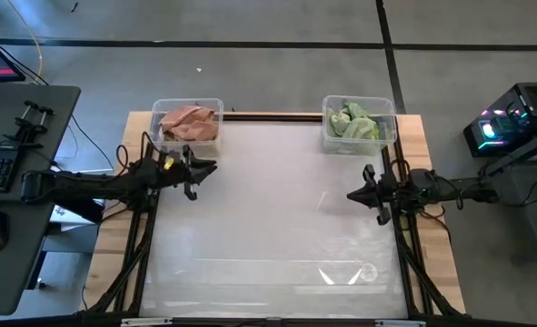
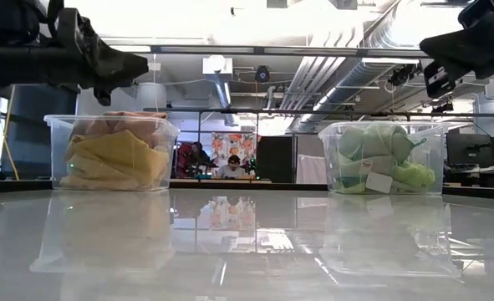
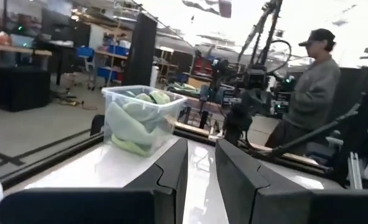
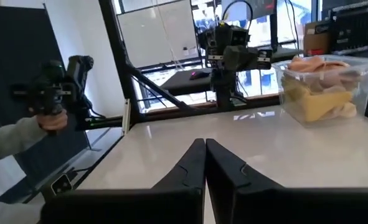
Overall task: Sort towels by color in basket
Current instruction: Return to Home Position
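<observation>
The table (image 1: 268, 200) has a glossy white top, with bare wood strips showing along both sides. Two clear plastic bins stand on it at the far edge. One bin (image 1: 188, 121), holding peach and mustard towels (image 2: 117, 155), sits close to the left jaws, on their far side. The other bin (image 1: 359, 123), holding green towels (image 2: 380, 155), sits a little farther off, beyond the right jaws. The white surface between the two pairs of jaws reflects light.

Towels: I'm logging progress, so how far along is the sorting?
Done: peach and yellow towels fill the left clear bin, green towels the right clear bin; none lies on the table. In hand: nothing; left gripper and right gripper hover empty. Left: apparently only parking the arms.
</observation>
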You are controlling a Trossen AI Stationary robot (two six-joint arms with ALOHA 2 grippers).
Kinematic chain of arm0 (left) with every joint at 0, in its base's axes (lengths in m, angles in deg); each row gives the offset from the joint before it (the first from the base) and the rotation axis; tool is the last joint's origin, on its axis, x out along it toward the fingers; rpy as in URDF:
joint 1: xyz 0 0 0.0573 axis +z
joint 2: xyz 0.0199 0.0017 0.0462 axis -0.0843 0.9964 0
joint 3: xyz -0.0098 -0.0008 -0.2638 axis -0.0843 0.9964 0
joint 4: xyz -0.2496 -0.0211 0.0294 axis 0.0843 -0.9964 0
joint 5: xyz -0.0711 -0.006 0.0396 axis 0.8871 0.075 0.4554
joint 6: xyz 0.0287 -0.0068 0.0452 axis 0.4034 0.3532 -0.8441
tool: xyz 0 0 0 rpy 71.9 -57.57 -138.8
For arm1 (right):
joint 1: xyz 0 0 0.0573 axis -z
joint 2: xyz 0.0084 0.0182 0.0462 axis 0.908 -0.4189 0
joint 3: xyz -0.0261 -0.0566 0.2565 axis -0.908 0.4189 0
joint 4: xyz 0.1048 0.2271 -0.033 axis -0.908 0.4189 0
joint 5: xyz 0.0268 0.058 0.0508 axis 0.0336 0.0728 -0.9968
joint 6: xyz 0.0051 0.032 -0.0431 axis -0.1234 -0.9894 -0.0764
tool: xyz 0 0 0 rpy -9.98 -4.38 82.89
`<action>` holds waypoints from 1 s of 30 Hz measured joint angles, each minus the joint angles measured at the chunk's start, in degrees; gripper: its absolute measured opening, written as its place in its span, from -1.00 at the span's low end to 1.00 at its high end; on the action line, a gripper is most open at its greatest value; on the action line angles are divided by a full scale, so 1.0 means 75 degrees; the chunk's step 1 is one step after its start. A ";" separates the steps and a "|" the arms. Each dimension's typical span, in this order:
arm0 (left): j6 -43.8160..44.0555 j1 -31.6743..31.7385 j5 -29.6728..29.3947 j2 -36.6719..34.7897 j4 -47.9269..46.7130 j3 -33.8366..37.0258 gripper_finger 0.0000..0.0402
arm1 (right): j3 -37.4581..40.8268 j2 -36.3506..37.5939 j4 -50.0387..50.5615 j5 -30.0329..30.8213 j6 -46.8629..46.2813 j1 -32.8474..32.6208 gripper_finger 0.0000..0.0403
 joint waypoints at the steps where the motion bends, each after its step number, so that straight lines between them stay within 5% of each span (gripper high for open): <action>1: -0.0087 0.0044 0.0054 -0.0110 -0.0094 0.0000 -0.66 | 0.0021 0.0135 0.0083 -0.0001 0.0054 -0.0007 -0.99; 5: -0.0055 0.0282 -0.0477 -0.0770 -0.0785 -0.0002 -0.66 | 0.0036 0.0150 0.0413 -0.0003 0.0291 -0.0009 -0.99; 19: -0.0433 0.0354 -0.0284 -0.3527 -0.4070 -0.0003 -0.66 | 0.0418 0.0160 0.0083 0.0469 0.0434 -0.0004 -0.99; 30: -0.0707 0.0099 0.0279 -0.4057 -0.4621 -0.0009 -0.66 | 0.0547 0.0154 -0.0415 0.0533 0.0979 0.0009 -0.99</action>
